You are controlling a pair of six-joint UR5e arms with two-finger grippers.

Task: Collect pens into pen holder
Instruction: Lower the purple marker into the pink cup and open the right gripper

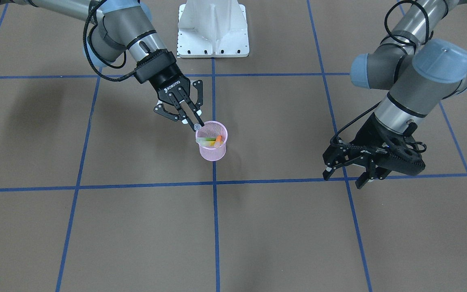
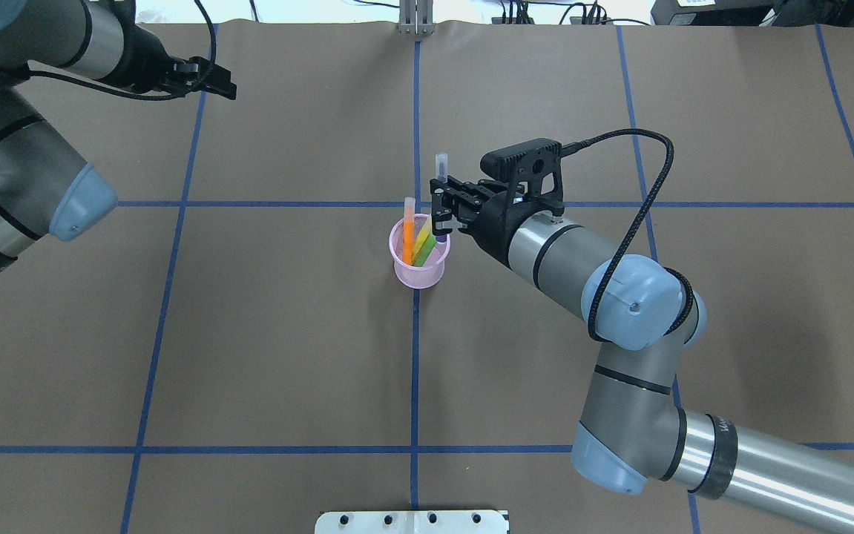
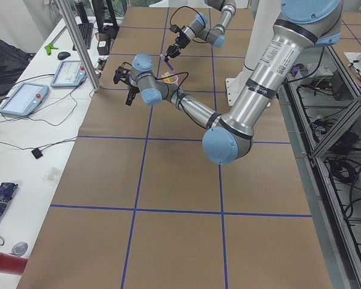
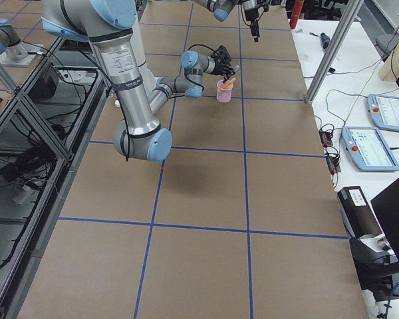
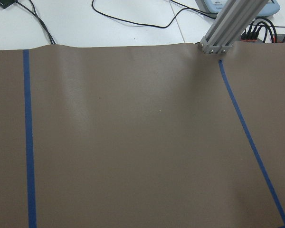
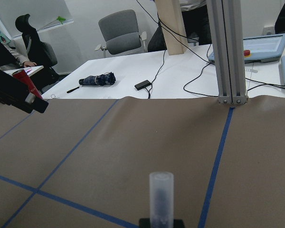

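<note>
Overhead and front views look down from opposite sides, sharing the pen holder (image 2: 418, 276). Side views look along the table (image 3: 168, 180) from its ends, far back.

Contents as recorded from overhead, all places taken from the pen holder.

- Pen holder (image 2: 419, 276): pink mesh cup, upright on the table (image 2: 286, 334), on a blue tape line (image 2: 415, 371).
- Orange pen (image 2: 408, 231): inside, at the holder's left, whitish cap standing clear above the rim.
- Green pen (image 2: 425, 243): inside, leaning just right of the orange pen.
- Purple pen (image 2: 441, 170): clearly tilted at the holder's right rim, cap uppermost; whether its lower end had entered was unclear.
- Right gripper (image 2: 439, 210): just right of the holder, closed around the purple pen; a black cable (image 2: 649, 193) looped behind it.
- Left gripper (image 2: 228, 83): well apart, beyond and left of the holder.
- White base plate (image 2: 412, 521): well apart, on the robot's side.
</note>
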